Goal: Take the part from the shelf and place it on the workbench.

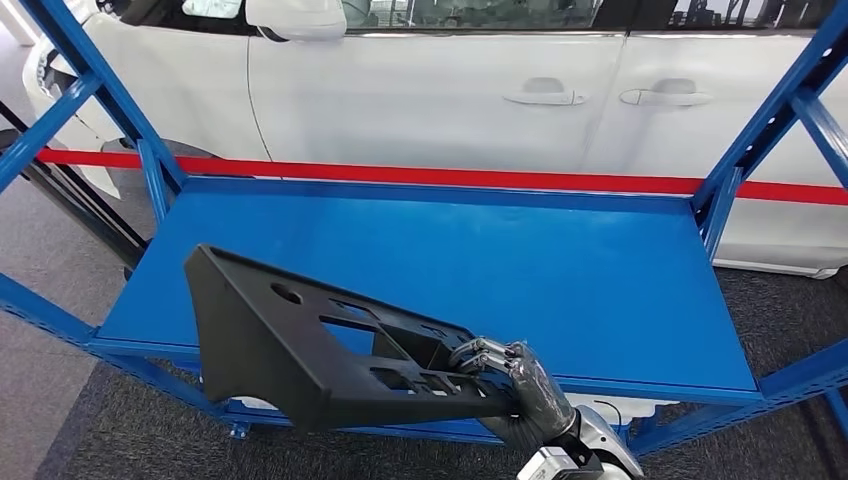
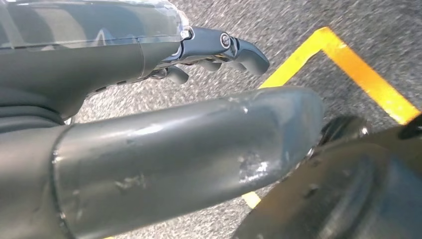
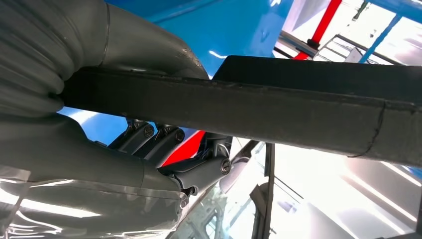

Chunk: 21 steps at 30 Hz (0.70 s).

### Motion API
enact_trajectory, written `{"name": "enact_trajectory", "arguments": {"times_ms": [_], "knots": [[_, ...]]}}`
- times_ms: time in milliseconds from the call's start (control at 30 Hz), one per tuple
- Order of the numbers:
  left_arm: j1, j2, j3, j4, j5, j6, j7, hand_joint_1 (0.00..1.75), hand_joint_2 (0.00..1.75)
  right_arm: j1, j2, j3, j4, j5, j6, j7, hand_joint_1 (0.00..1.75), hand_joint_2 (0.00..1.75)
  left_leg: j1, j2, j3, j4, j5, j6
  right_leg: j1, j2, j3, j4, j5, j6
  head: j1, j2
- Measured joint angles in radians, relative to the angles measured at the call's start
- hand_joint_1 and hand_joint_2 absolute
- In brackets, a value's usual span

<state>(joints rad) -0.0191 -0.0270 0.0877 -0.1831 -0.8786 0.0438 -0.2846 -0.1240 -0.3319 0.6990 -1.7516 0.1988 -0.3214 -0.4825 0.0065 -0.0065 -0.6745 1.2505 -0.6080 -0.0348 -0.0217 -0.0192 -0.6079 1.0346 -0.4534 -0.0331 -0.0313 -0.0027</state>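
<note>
A large black plastic part (image 1: 300,345) with several cut-outs hangs tilted over the front edge of the blue shelf (image 1: 560,260). My right hand (image 1: 520,385) grips its right end, fingers curled over the top edge. The right wrist view shows the same part (image 3: 278,107) as a dark bar clamped between my thumb and the darker fingers (image 3: 199,172). My left hand (image 2: 219,50) hangs over the grey floor with its fingers loosely bent and nothing in them.
Blue shelf uprights (image 1: 90,85) rise at both sides, and a red bar (image 1: 450,177) runs along the back. Behind the shelf stands a white car (image 1: 450,90). A yellow floor line (image 2: 358,74) crosses grey carpet below my left hand.
</note>
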Motion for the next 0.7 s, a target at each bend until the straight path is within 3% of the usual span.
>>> {"name": "enact_trajectory", "arguments": {"times_ms": [33,67,100,167,233,333,367,400,500,533,567,633,700], "knots": [[0.000,0.000,0.002,0.000,0.000,0.000,0.000,0.00,0.00,0.000,0.000,0.001,0.001,0.001,0.001,0.000,1.75,1.75,0.000,0.000,0.000,0.032,-0.019,-0.001,0.002,0.000,-0.012,0.001,0.009,0.000,0.000,0.000],[0.000,0.001,0.003,0.000,-0.001,0.000,0.000,0.00,0.00,0.001,0.000,0.001,0.001,0.002,0.002,-0.001,1.75,1.75,0.000,0.000,0.020,0.027,-0.020,0.001,0.003,0.000,-0.025,0.002,0.018,0.000,0.000,0.000],[0.000,0.001,0.004,0.000,-0.002,-0.001,0.000,0.00,0.00,0.001,0.000,0.002,0.001,0.004,0.004,-0.001,1.75,1.75,-0.001,0.000,0.060,-0.016,-0.005,0.004,0.005,0.001,-0.036,0.003,0.027,0.001,0.000,0.000],[-0.003,0.002,0.007,0.000,-0.004,-0.001,0.000,0.00,0.00,0.001,0.000,0.002,0.001,0.008,0.009,-0.002,1.75,1.75,-0.003,-0.003,0.165,-0.159,0.033,0.016,0.007,0.001,-0.053,0.004,0.045,0.006,0.000,0.000],[-0.007,0.003,0.008,0.000,-0.008,-0.002,0.001,0.00,0.00,0.000,-0.001,0.002,0.001,0.012,0.012,-0.003,1.75,1.75,-0.009,-0.007,0.219,-0.248,0.057,0.030,0.007,0.001,-0.056,0.000,0.062,0.015,0.000,0.000],[-0.008,0.006,0.010,0.000,-0.010,-0.004,0.001,0.00,0.00,-0.001,-0.002,0.003,0.001,0.015,0.015,-0.005,1.75,1.75,-0.014,-0.006,0.213,-0.261,0.085,0.051,0.002,0.000,-0.055,-0.009,0.085,0.035,0.000,0.000],[-0.008,0.006,0.010,0.000,-0.010,-0.004,0.001,0.00,0.00,0.000,-0.002,0.003,0.001,0.015,0.015,-0.005,1.75,1.75,-0.014,-0.004,0.206,-0.266,0.099,0.060,0.001,0.002,-0.058,-0.005,0.075,0.040,0.000,0.000],[-0.008,0.006,0.010,0.000,-0.011,-0.005,0.000,0.00,0.00,0.001,-0.002,0.002,0.001,0.014,0.015,-0.004,1.75,1.75,-0.013,-0.002,0.197,-0.271,0.114,0.068,0.000,0.004,-0.066,0.015,0.046,0.043,0.000,0.000],[-0.008,0.006,0.010,0.000,-0.013,-0.005,0.000,0.00,0.00,0.002,-0.001,0.002,0.001,0.014,0.016,-0.005,1.75,1.75,-0.013,0.003,0.153,-0.272,0.154,0.081,-0.002,0.009,-0.103,0.175,-0.108,0.046,0.000,0.000],[-0.008,0.007,0.010,0.000,-0.014,-0.005,0.000,0.00,0.00,0.003,0.000,0.002,0.001,0.014,0.016,-0.005,1.75,1.75,-0.013,0.003,0.135,-0.270,0.166,0.081,-0.003,0.009,-0.106,0.230,-0.133,0.046,0.000,0.000],[-0.008,0.007,0.011,0.000,-0.015,-0.004,0.000,0.00,0.00,0.004,0.000,0.002,0.001,0.014,0.016,-0.005,1.75,1.75,-0.013,0.003,0.115,-0.266,0.178,0.079,-0.003,0.009,-0.098,0.261,-0.133,0.047,0.000,0.000],[-0.008,0.007,0.011,0.000,-0.019,-0.004,0.000,0.00,0.00,0.004,0.000,0.002,0.001,0.014,0.016,-0.005,1.75,1.75,-0.013,0.003,0.078,-0.255,0.198,0.074,-0.003,0.008,-0.033,0.223,-0.085,0.043,0.000,0.000],[-0.008,0.007,0.011,0.000,-0.023,-0.004,0.000,0.00,0.00,0.003,0.000,0.002,0.001,0.014,0.016,-0.005,1.75,1.75,-0.015,0.003,0.051,-0.241,0.211,0.067,0.001,0.004,0.073,0.090,-0.067,0.035,0.000,0.000]]}}
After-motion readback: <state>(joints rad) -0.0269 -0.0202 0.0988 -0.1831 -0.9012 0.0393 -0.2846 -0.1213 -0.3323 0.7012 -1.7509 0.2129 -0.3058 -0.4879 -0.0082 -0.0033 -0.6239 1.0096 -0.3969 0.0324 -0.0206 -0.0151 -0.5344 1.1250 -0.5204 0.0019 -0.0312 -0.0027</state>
